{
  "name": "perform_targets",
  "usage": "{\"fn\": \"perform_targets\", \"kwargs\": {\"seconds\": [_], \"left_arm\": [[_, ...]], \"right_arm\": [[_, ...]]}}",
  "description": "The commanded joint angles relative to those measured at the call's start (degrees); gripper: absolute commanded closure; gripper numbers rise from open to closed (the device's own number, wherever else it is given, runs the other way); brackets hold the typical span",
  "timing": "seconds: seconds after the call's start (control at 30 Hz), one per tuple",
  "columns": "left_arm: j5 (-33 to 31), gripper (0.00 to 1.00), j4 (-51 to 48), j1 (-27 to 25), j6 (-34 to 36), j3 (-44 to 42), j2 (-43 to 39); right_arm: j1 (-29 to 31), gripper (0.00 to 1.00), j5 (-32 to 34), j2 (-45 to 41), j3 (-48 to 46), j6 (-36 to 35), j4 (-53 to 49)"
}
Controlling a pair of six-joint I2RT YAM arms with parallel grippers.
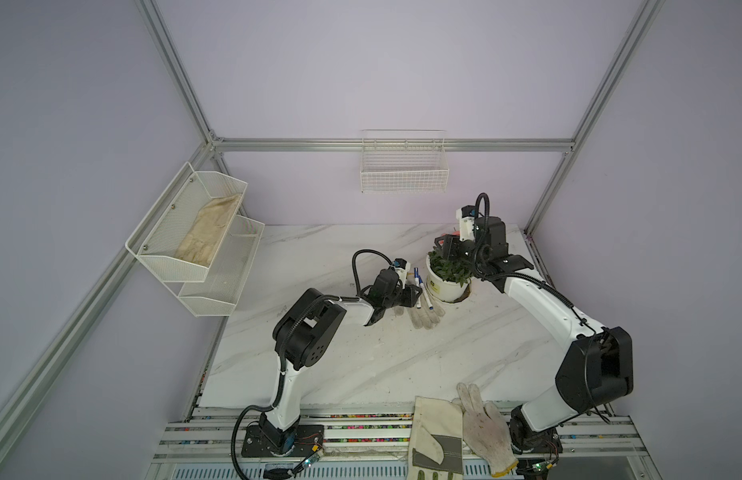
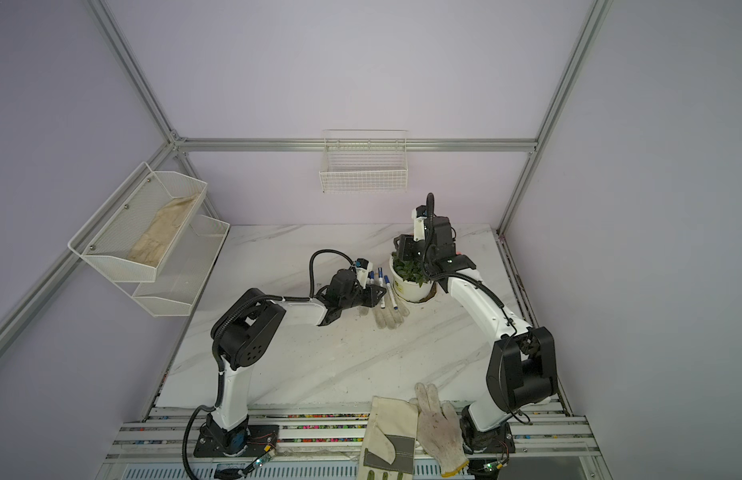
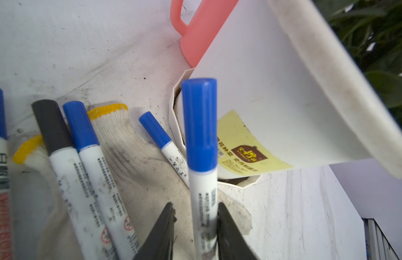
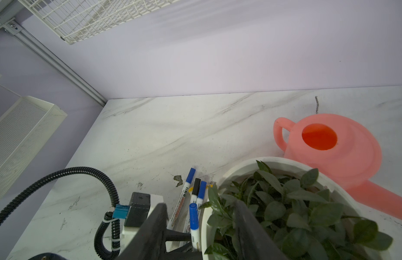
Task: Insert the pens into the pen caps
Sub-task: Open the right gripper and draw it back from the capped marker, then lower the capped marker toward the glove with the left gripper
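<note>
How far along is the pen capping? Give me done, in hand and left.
Done: four capped pens lie on or beside the knitted glove, three blue-capped, one black-capped. In hand: a fifth blue-capped pen sits between the jaws of the left gripper, with a gap on one side. The right gripper is open, empty. Left: no loose cap shows; likely only setting that pen down.

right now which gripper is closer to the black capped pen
Left. The left gripper is close beside the black-capped pen, with a blue-capped pen between its jaws. The right gripper is farther off, above the potted plant.
</note>
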Motion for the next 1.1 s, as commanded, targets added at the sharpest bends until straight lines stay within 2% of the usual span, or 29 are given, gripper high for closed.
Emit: {"fn": "perform_targets", "kwargs": {"seconds": [0.0,0.33,0.53,0.67,1.07], "left_arm": [[-0.42,0.69,-1.26,0.12,0.46,5.0,-0.25],[-3.08,0.74,-10.4,0.06,0.83,10.02,1.28],[-3.53,0.83,-13.78,0.06,0.58,12.77,3.18],[-3.35,0.84,-14.87,0.03,0.31,14.02,4.07],[-3.7,0.66,-17.98,0.05,0.23,16.04,4.3]], "right_arm": [[-0.26,0.5,-1.41,-0.7,-0.27,0.05,0.29],[-0.27,0.51,-5.6,2.05,1.16,1.55,-0.38],[-0.27,0.52,-7.3,3.23,1.82,1.85,-0.66],[-0.26,0.52,-8.56,3.65,2.06,2.16,-0.69],[-0.29,0.52,-9.0,4.27,2.52,2.34,-1.63]]}}
